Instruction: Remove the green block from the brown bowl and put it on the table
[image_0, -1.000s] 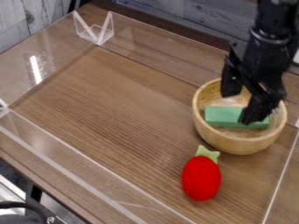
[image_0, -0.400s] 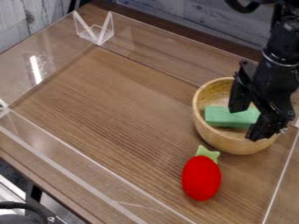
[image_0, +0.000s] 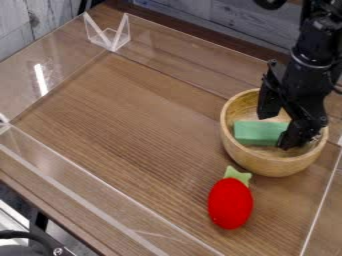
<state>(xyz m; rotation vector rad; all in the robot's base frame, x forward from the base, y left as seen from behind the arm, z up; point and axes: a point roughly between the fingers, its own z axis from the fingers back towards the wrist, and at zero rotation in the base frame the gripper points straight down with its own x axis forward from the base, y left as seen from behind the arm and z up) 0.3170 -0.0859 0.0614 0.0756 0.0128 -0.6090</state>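
The brown bowl (image_0: 257, 159) sits on the table (image_0: 134, 130) at the right. Inside it lies the green block (image_0: 257, 131), a light green flat bar, partly covered by the gripper. My black gripper (image_0: 283, 125) points straight down into the bowl, open, with one finger (image_0: 270, 107) behind the block's middle and the other finger (image_0: 299, 133) over its right end. I cannot tell whether the fingers touch the block.
A red strawberry toy (image_0: 231, 200) with a green top lies in front of the bowl. Low clear acrylic walls (image_0: 80, 190) edge the table, with a clear bracket (image_0: 107, 33) at the back left. The bowl stands near the right wall (image_0: 321, 215).
The gripper has sunk a little deeper into the bowl and shifted slightly over the block. It stays open. The block and bowl have not moved.
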